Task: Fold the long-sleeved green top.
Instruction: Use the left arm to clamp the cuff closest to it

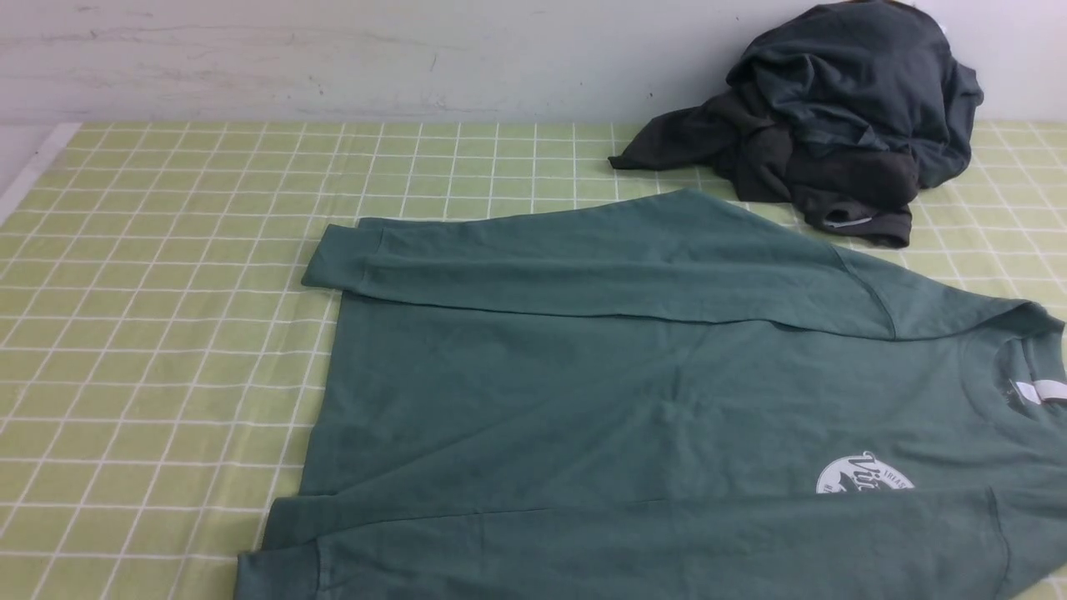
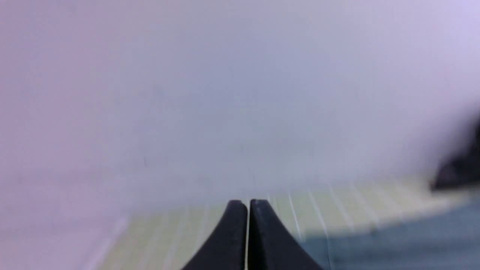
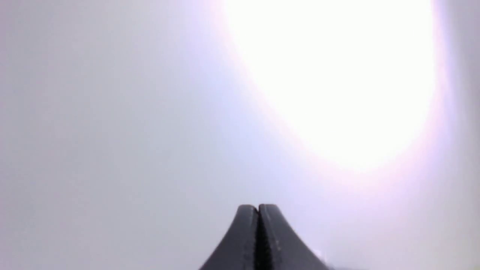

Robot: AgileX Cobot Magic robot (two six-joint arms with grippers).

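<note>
Green top is what we are seeing spread over the checked cloth, its neck pointing to the right and its hem to the left, and the front view is cutting off its near edge and part of the neck side. One sleeve is lying across the far side of the body; the other is crossing the near side and hiding the lower part of the round white logo, so we are reading only scraps of its lettering. The neck label is showing white inside the collar. We are looking at soft, matte knit with shallow creases, seams and broad cuffs. Beyond it, a dark heap is slumping in thick folds against the pale wall, its separate pieces hard to tell apart. Both wrist views are blurring, the right one glaring white. We are seeing the left gripper and right gripper closing on nothing, fingertips together.
</note>
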